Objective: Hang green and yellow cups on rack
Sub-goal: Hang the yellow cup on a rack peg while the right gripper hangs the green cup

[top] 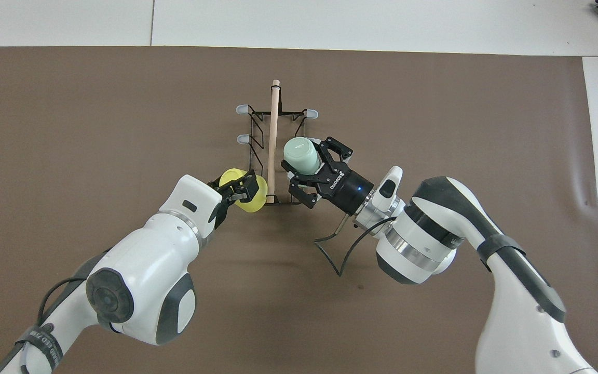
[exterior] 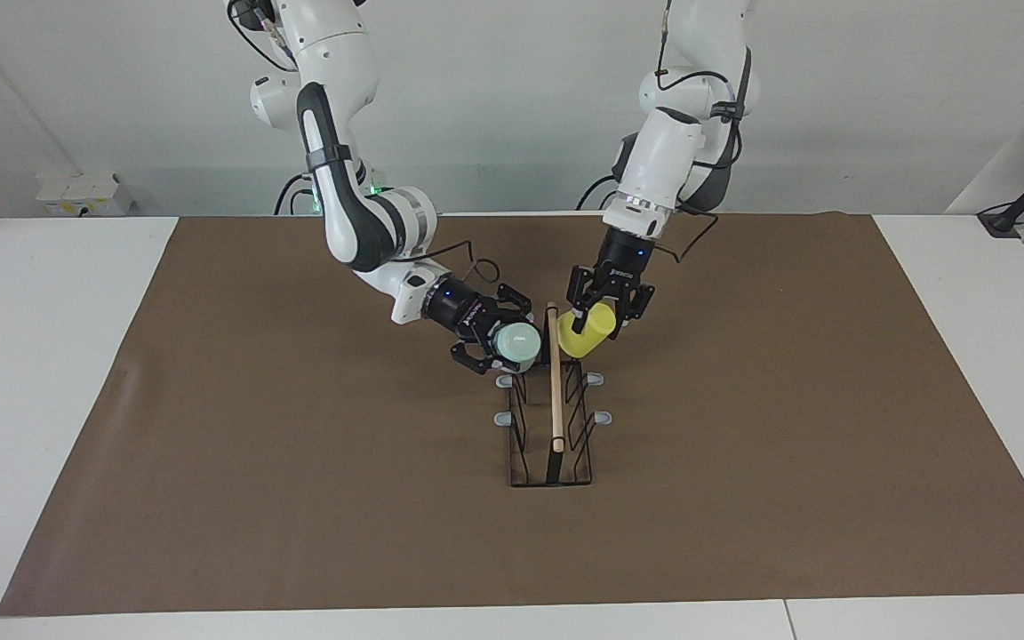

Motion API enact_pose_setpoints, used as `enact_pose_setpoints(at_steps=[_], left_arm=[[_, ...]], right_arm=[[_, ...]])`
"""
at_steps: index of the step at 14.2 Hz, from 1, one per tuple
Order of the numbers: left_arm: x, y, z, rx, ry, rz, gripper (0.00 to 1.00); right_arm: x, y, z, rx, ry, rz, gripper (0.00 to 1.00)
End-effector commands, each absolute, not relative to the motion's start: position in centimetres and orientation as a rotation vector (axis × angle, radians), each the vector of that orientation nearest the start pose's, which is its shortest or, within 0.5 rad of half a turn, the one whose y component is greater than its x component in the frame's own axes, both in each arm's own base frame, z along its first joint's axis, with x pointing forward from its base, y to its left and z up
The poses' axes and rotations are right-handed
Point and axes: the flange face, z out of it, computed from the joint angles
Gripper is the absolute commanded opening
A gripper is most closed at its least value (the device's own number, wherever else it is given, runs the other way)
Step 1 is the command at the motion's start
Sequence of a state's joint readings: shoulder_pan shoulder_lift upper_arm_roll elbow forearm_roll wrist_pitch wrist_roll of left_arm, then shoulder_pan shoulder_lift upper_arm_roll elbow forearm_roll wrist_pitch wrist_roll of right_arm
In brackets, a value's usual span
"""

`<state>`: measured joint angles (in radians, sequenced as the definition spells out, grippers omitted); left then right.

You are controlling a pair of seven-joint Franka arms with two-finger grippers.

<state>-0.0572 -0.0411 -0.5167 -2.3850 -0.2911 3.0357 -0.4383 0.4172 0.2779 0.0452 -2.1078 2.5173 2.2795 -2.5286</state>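
Cups first, facing view: green cup (exterior: 515,345) is held in the right gripper (exterior: 496,342), clamped on it, over the rack (exterior: 553,418) at the robots' end, on the right arm's side of the wooden rod (exterior: 554,373). Its flat bottom is turned toward the camera. Yellow cup (exterior: 585,331) is held in the left gripper (exterior: 599,307), closed around it, over the rack on the left arm's side of the rod, tilted, its lower end just beside the rod. Grey prong tips (exterior: 596,380) are seen below both cups. Whether either cup already sits on a prong cannot be told here. Neither is judged hung yet.

Overhead view: green cup (top: 300,155) is seen bottom-up in the right gripper (top: 313,167), covering a middle prong beside the rod (top: 273,140). Yellow cup (top: 249,189) is gripped by the left gripper (top: 238,188) over the rack's (top: 257,130) corner nearest the robots, toward the left arm's end. Brown mat (top: 434,130) lies under everything.

Doing the step well, as a judgement: each cup should be turned mouth-down and its opening centred over a free prong tip before being lowered. Descent should be straight and slow so the rim is not caught on the wire or rod. The grip should be released only once the cup is carried by the prong. The wire rack looks light, so side pushes should be avoided.
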Motion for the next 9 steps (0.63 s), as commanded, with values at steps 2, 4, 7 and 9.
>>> enact_pose_setpoints(at_steps=[2,4,7,9], left_arm=[[45.5,-28.6,41.8,-3.431,-0.176,-0.676,0.00],[46.5,-28.5,42.6,-3.438,-0.195,-0.616,0.08],[47.8,-28.0,43.8,-3.444,-0.223,-0.641,0.78],[48.8,-28.0,44.4,-3.455,-0.238,-0.611,0.87]], right_arm=[[52.8,28.5,29.8,-1.732,-0.589,-1.530,0.53],[52.8,28.6,29.9,-1.717,-0.593,-1.536,0.53],[52.8,28.6,29.7,-1.710,-0.589,-1.536,0.53],[52.8,28.5,29.8,-1.711,-0.590,-1.539,0.64]])
